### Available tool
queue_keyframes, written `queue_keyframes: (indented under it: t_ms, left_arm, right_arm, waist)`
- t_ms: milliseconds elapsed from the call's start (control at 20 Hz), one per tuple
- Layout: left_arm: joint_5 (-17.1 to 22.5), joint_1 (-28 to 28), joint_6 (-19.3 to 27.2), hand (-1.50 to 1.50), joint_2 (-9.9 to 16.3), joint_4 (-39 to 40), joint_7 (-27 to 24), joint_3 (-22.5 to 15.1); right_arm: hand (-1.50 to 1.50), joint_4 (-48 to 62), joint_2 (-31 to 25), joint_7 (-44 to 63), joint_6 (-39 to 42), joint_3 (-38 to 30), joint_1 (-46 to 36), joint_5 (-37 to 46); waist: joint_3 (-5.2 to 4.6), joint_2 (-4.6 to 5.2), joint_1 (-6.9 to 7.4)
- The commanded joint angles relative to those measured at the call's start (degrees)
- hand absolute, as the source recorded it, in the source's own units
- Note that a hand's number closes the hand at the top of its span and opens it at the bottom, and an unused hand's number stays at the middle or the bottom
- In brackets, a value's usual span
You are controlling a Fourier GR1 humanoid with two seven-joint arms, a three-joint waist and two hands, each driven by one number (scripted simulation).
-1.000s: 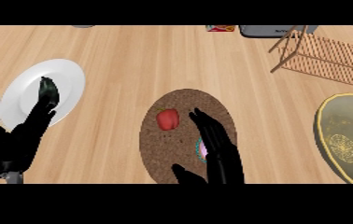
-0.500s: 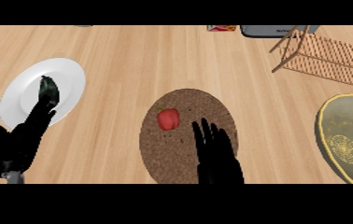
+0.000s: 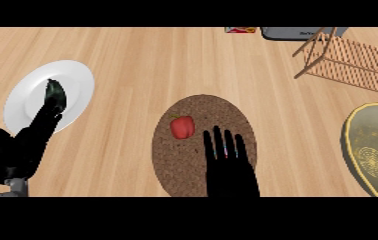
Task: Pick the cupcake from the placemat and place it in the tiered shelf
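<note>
A round brown placemat (image 3: 215, 110) lies at the middle of the wooden counter. The cupcake (image 3: 224, 153) sits on its right half, almost wholly hidden; only small coloured specks show between my fingers. My right hand (image 3: 230, 173) lies flat over it, open, fingers straight and pointing away from me. A red pepper-like item (image 3: 182, 127) rests on the mat just left of those fingers. The wooden tiered shelf (image 3: 345, 59) stands at the far right. My left hand (image 3: 33, 140) rests open at the left edge, fingers up over a white plate (image 3: 74, 76).
A yellowish patterned plate (image 3: 363, 149) lies at the right edge, below the shelf. A grey container (image 3: 295, 33) and a small red packet (image 3: 240, 30) sit along the counter's far edge.
My right hand has turned from edge-on to palm-down and settled over the cupcake, which showed beside it before. The left hand has stayed put.
</note>
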Motion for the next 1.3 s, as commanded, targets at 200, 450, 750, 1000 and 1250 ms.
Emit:
queue_keyframes:
  t_ms: [200, 450, 750, 1000, 1250]
  left_arm:
    - [-1.9, 1.2, 1.2, 0.00, -2.5, -0.2, -1.3, -0.5]
    - [-1.3, 1.7, -0.4, 0.00, -2.1, -1.3, -0.3, 0.3]
    - [-2.3, 0.4, -2.3, 0.00, -2.3, 2.8, -3.1, 2.3]
    - [-1.9, 0.0, -4.3, 0.00, -1.6, 1.4, -0.3, 4.6]
    - [-4.6, -1.0, -3.4, 0.00, -4.4, 2.1, -1.3, 3.9]
  right_arm:
    - [-1.50, 4.1, 1.1, 4.5, 9.5, -5.5, -3.4, -1.7]
    - [-1.50, 4.3, 1.1, 4.1, 11.2, -8.3, -4.3, -1.7]
    - [-1.50, 9.2, 0.1, -2.2, 4.6, -8.5, -2.1, 2.2]
    - [-1.50, 9.3, -1.4, -7.6, 4.2, -12.7, -2.5, 2.8]
    - [-1.50, 14.7, 1.1, -7.2, 2.6, -13.3, -4.4, 2.8]
  waist:
    - [0.09, 0.03, -0.04]
    - [0.11, -0.04, -0.09]
    - [0.12, 0.01, -0.22]
    - [0.13, -0.01, -0.23]
    - [0.13, 0.00, -0.17]
